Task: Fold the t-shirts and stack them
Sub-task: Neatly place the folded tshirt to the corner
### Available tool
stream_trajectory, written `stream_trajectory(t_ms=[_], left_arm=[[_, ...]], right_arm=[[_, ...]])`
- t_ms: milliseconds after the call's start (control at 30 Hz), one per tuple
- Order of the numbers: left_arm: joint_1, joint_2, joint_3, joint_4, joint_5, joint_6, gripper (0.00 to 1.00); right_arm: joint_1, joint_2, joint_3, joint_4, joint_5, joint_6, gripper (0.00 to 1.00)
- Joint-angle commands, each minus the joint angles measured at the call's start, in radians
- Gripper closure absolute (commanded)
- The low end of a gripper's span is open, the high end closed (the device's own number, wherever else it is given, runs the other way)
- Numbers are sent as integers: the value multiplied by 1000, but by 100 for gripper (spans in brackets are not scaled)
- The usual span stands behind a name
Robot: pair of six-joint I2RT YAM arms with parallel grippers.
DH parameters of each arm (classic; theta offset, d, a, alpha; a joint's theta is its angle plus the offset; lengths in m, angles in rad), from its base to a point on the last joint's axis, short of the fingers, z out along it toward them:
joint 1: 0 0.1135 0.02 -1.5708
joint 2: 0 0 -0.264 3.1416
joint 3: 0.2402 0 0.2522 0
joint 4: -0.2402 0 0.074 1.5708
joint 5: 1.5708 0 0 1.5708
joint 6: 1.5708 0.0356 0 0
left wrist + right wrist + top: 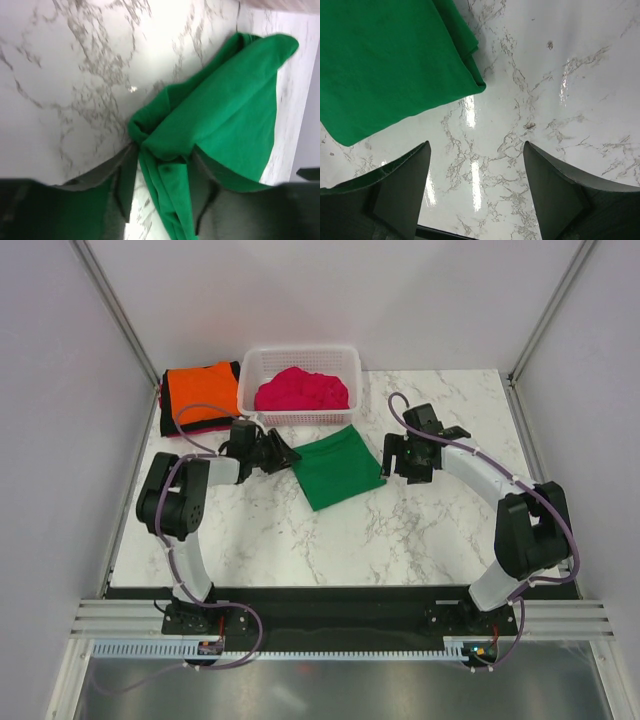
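- Closing on a bunched corner of the green t-shirt (338, 468) between the fingers (125, 182) of the left claw (285, 455), with cloth filling the gap from one pad to the other
- Lying folded and mostly flat on the marble table (400, 530), reaching from the left claw across toward the right claw (405, 458)
- Gathering into a tight knot of folds just ahead of the left fingertips in the left wrist view, then fanning out wider beyond them
- Standing wide open on the right side, gripping nothing, hovering over bare marble just beside the shirt's far corner and apart from it
- Showing, in the right wrist view, the shirt's doubled edge and one corner ahead of the spread fingers and off to their left
- Sitting heaped inside the white basket (300, 352), the magenta t-shirt (302, 390), beyond both claws and nearer the left one
- Resting folded on the dark t-shirts (164, 410), the orange t-shirt (200, 392), beyond the left claw and to its left, just beside the basket
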Motion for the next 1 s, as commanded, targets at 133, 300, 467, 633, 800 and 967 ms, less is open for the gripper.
stream_trajectory(t_ms=[133, 300, 467, 633, 800, 967], left_arm=[[-72, 121, 73, 7, -85, -89, 67], [-87, 135, 77, 69, -47, -123, 98], [-69, -38, 67, -60, -24, -4, 98], [2, -203, 39, -241, -16, 107, 98], [86, -358, 48, -469, -30, 242, 98], [140, -441, 108, -617, -65, 367, 98]], right_arm=[[0, -9, -46, 60, -16, -43, 18], [-4, -24, -95, 74, -32, -46, 18], [-9, -96, -141, 75, -65, -41, 18], [-9, -174, -184, 90, -101, -17, 17], [-9, -243, -220, 95, -150, 0, 18], [-10, -315, -244, 92, -184, 8, 17]])
